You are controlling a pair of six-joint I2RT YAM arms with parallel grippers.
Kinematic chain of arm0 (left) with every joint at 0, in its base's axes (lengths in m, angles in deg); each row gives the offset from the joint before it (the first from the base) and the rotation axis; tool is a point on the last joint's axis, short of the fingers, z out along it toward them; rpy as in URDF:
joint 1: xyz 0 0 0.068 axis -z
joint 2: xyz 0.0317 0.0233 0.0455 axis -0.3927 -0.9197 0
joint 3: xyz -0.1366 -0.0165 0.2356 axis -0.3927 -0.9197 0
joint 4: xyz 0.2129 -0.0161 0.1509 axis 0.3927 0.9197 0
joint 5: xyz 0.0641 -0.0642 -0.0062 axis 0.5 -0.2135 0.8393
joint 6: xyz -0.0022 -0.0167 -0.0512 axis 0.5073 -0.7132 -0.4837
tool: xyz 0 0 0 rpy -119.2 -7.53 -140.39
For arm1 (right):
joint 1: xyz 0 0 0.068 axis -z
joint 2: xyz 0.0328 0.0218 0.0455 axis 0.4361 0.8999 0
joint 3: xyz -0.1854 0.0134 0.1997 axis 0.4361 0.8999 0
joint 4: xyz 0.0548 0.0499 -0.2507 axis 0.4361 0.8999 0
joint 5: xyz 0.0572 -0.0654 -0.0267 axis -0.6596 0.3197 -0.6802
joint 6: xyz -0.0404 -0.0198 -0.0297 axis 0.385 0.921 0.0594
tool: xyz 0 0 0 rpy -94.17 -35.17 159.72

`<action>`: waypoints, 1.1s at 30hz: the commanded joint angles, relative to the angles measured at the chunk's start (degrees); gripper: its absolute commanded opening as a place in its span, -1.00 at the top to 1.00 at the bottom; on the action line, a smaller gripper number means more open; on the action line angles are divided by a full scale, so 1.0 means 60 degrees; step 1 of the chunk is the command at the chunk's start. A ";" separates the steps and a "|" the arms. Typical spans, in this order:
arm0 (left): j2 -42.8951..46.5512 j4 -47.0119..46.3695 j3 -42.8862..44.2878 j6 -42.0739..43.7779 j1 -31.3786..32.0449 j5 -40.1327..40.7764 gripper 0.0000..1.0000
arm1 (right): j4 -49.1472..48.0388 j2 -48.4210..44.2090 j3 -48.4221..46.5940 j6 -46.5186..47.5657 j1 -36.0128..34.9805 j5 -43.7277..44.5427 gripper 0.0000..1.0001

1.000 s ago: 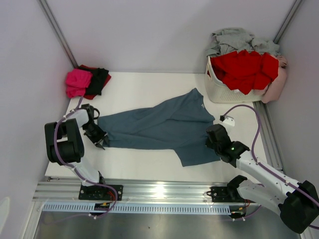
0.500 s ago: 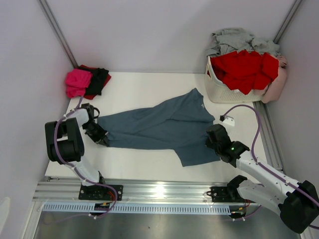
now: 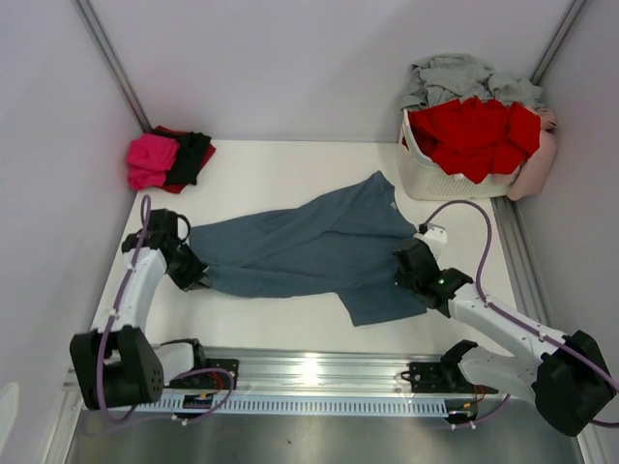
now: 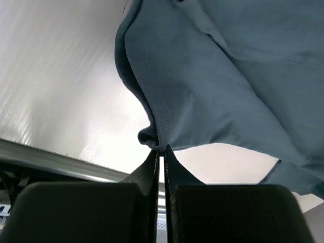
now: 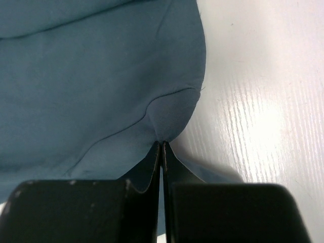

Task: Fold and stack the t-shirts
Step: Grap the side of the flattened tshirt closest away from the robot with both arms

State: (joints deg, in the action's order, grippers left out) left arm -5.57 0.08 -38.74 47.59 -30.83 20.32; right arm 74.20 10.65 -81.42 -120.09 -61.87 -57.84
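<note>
Slate blue-grey t-shirt [image 3: 309, 251] lies mid-table [image 3: 280, 174], rumpled. Its long axis runs 9 to 3 o'clock, with one peak toward the basket [image 3: 435, 179] at 1.

Left arm runs up the 9 o'clock edge, wrist turned inward. Left gripper [image 4: 160, 150] is pinched tight on the shirt's 9 o'clock end.

Right arm lies low from 5 o'clock. Right gripper [image 5: 161, 144] is clamped on a fold at the 3 o'clock edge.

Hem and sleeves can't be told apart. From above, both sets of fingertips are hidden.

Folded pink shirt [image 3: 152, 159] sits at 10 o'clock.
</note>
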 commanded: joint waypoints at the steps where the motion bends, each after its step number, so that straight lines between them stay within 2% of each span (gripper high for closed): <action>1: 0.0895 0.1491 0.0242 -0.0131 0.0053 -0.0088 0.99 | -0.0222 0.0215 -0.0555 0.0053 -0.0092 0.0103 1.00; 7: 0.1966 0.1874 -0.1103 -0.0087 0.0083 -0.0366 0.99 | -0.0179 0.0406 -0.0555 -0.0137 -0.0151 0.0074 1.00; 13: 0.2405 0.2417 -0.1487 -0.0117 0.0477 -0.0821 0.99 | 0.0084 0.0509 -0.0716 -0.0123 -0.0224 0.0234 1.00; 19: 0.2479 0.2242 -0.1487 -0.0029 0.0698 -0.0821 0.99 | 0.0260 0.0538 -0.0847 -0.0241 -0.0297 0.0191 0.96; 20: 0.2450 0.2256 -0.1429 0.0000 0.0698 -0.0777 0.99 | 0.0290 0.0538 -0.0877 -0.0168 -0.0312 0.0147 0.86; 21: 0.2450 0.2241 -0.1429 0.0030 0.0713 -0.0748 0.99 | 0.0348 0.0538 -0.0949 -0.0094 -0.0312 0.0089 0.51; 22: 0.2435 0.2241 -0.1399 0.0088 0.0713 -0.0719 0.99 | 0.0508 0.0538 -0.1052 -0.0036 -0.0312 0.0103 0.27; 25: 0.2435 0.2256 -0.1297 0.0176 0.0698 -0.0601 0.99 | 0.1180 0.0291 -0.1272 0.0155 -0.0414 0.0468 -0.23; 26: 0.2435 0.2241 -0.1282 0.0191 0.0713 -0.0601 0.99 | 0.1387 0.0187 -0.1432 0.0112 -0.0443 0.0600 -0.27; 27: 0.2450 0.2241 -0.1311 0.0191 0.0713 -0.0645 0.99 | 0.1635 0.0070 -0.1492 0.0068 -0.0473 0.0732 -0.50; 29: 0.2464 0.2183 -0.1370 0.0191 0.0713 -0.0703 0.99 | 0.2368 -0.0280 -0.1652 -0.0180 -0.0502 0.1010 -0.61; 33: 0.2508 0.2197 -0.1356 0.0206 0.0713 -0.0704 0.99 | 0.3671 -0.0823 -0.1537 -0.1100 -0.0517 0.1143 -0.57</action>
State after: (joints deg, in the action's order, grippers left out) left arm 8.51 13.04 -47.59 47.83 -27.09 16.89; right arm 87.62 8.27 -89.23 -121.60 -64.66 -54.15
